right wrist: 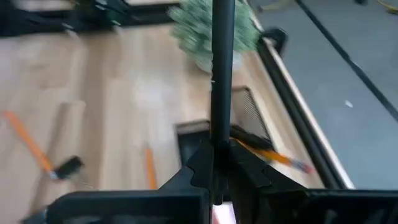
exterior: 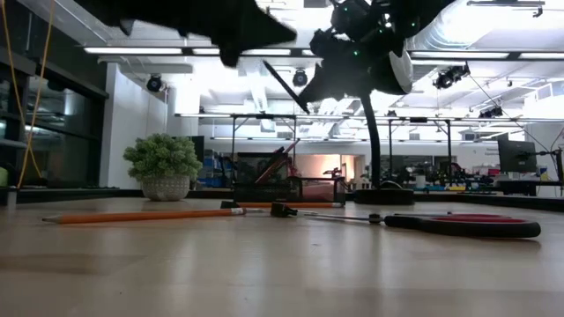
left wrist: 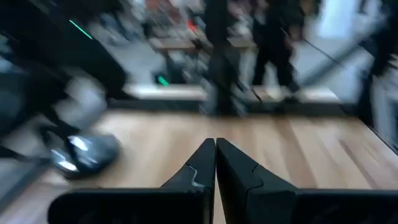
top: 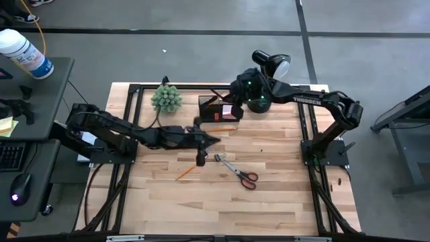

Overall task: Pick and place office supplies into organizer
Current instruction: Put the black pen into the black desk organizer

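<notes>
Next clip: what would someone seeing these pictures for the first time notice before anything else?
Probably the right gripper, shut on a thin black pen that stands up between its fingers, poised above the black organizer at the table's far edge, beside the green plant and desk lamp. The left gripper hangs shut and empty over mid-table, near the red-handled scissors and an orange pencil lying loose on the wood.

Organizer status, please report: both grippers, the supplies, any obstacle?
Right gripper shut on black pen, above organizer. Left gripper shut, empty, mid-table. Scissors, pencil on table. Lamp close beside.
</notes>
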Controlling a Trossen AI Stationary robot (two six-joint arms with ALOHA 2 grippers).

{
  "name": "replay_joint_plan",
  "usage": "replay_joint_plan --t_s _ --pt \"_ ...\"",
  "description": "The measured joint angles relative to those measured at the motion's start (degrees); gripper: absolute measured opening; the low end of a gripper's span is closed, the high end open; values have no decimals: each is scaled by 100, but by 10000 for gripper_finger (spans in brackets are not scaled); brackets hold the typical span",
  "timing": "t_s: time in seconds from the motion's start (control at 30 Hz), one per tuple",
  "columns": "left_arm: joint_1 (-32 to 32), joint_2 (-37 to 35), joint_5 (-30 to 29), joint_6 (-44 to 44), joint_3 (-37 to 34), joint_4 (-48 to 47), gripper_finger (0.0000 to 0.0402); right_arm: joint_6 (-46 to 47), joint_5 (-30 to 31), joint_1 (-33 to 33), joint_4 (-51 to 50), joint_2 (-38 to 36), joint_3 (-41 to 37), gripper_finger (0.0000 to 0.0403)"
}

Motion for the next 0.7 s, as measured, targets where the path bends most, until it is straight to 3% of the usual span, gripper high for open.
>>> replay_joint_plan --t_s 0.13,0.37,0.7 --pt "172 -542 -583 464 0 91 3 131 -249 45 436 0 0 17" --pt "677 -1449 -1354 785 4 166 3 654 -515 176 2039 -2 1 17" --pt "1366 -1781 -724 779 4 534 3 1154 -847 655 3033 -11 2 17"
